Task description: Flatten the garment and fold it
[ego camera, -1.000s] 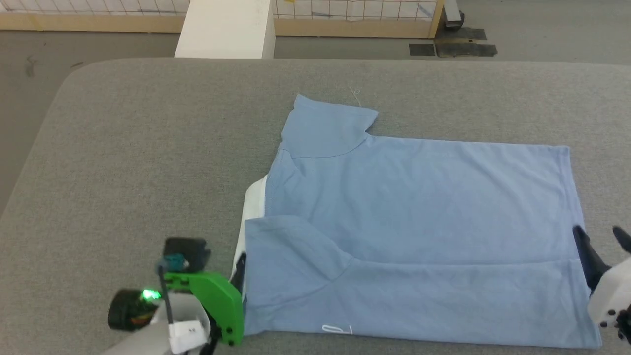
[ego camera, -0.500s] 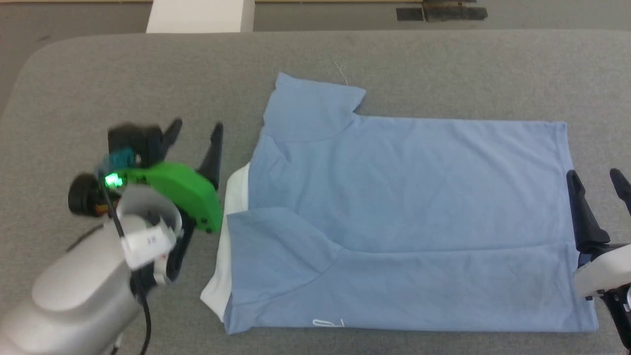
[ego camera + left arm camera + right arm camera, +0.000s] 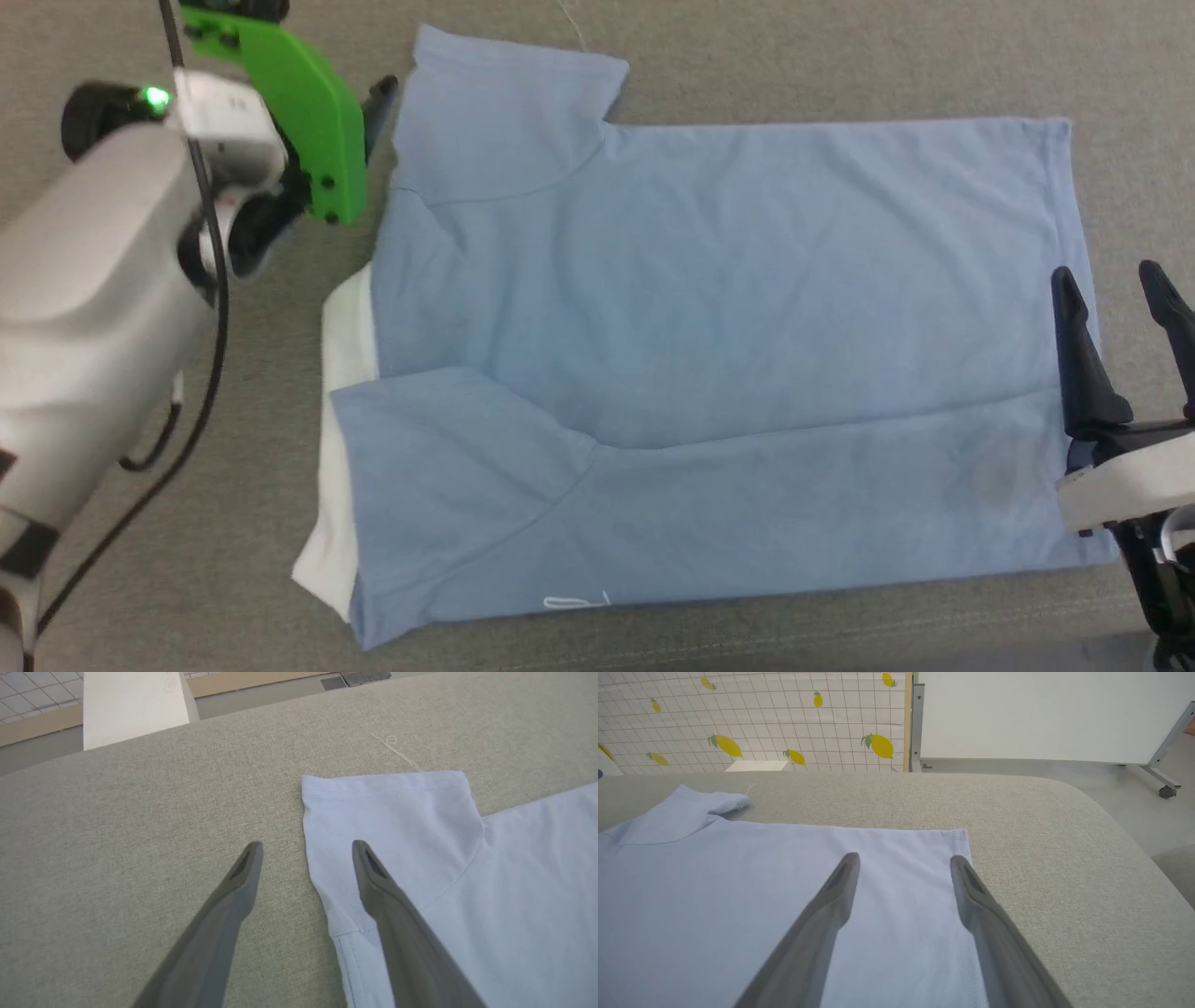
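- The garment [image 3: 728, 308], a light blue T-shirt, lies spread on the grey padded worktop [image 3: 794, 47], with its neck end toward the robot's left and its hem toward the right.
- Its near long side, sleeve included, is already turned over onto the body. A strip of white inside [image 3: 347, 317] shows at the neck end.
- What changed: a second ago the left arm [image 3: 84, 280] sat at the near corner of the neck end, and it has since swung across to the far sleeve [image 3: 387, 812].
- The head view has also dipped, which is the camera's own move. The shirt looks unshifted on the worktop.
- The left jaws stand wide and hold nothing. In the left wrist view one finger [image 3: 233, 896] is over bare worktop and the other over the sleeve, straddling its outer edge. They hover above the cloth, not touching it.
- The right jaws are wide and empty too, and have stayed at the hem, set across its edge.
- Judgement: the near fold looks done and the far side comes next. Both arms seem placed to pinch the far sleeve and the hem, then carry that side over.
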